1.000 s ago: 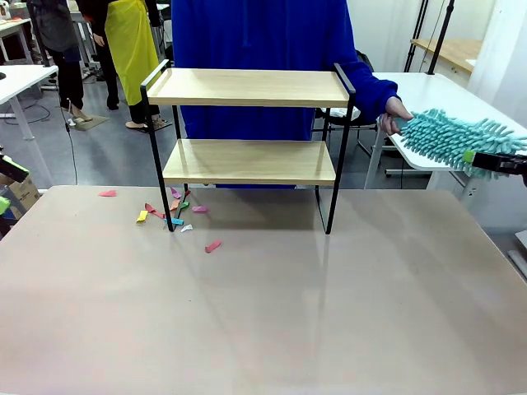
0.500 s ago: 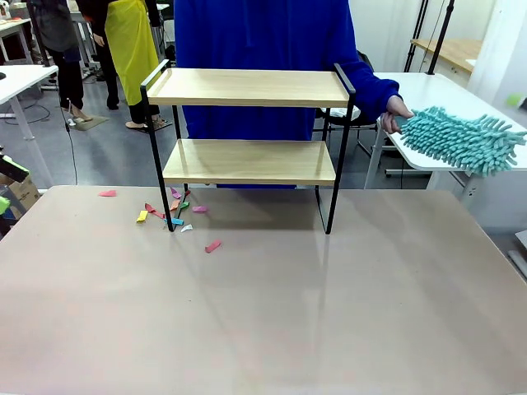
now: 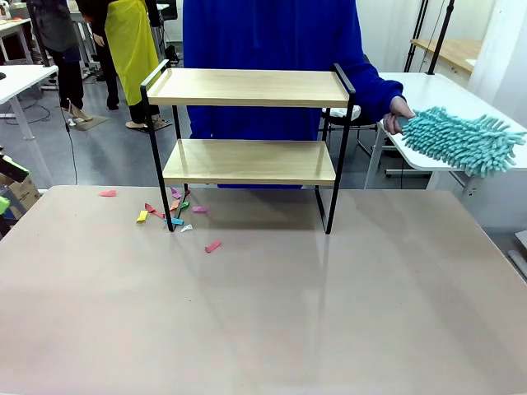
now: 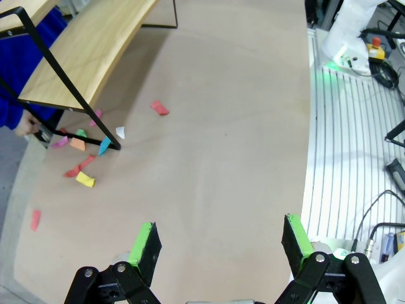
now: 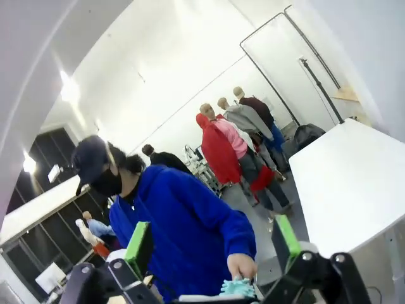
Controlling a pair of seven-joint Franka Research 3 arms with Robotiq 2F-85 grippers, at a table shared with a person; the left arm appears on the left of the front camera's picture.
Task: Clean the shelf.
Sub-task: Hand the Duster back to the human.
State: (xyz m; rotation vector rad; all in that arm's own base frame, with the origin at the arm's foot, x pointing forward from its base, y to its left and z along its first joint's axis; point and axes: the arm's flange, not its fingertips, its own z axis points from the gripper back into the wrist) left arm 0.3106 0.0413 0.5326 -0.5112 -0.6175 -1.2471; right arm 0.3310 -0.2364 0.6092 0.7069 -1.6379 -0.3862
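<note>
Light wood shelf (image 3: 247, 123) stands at the table's (image 3: 272, 313) far side, left of centre, paper scraps (image 3: 169, 212) by its left leg. The left fingers (image 4: 144, 244) spread wide, empty, well apart from it. The right fingers (image 5: 139, 244) gape empty toward the person's hand (image 5: 242, 266) holding a teal duster (image 3: 461, 140).

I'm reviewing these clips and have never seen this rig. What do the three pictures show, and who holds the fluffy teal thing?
The front view looks across a table at a person in blue. On it stands the shelf, with colourful paper scraps by its left foot. The person's hand holds a teal duster out to the right. The other two pictures come from cameras on the robot's wrists. The left tool hangs open above the table; the right tool, also open, faces the person, who holds the duster just before it.
</note>
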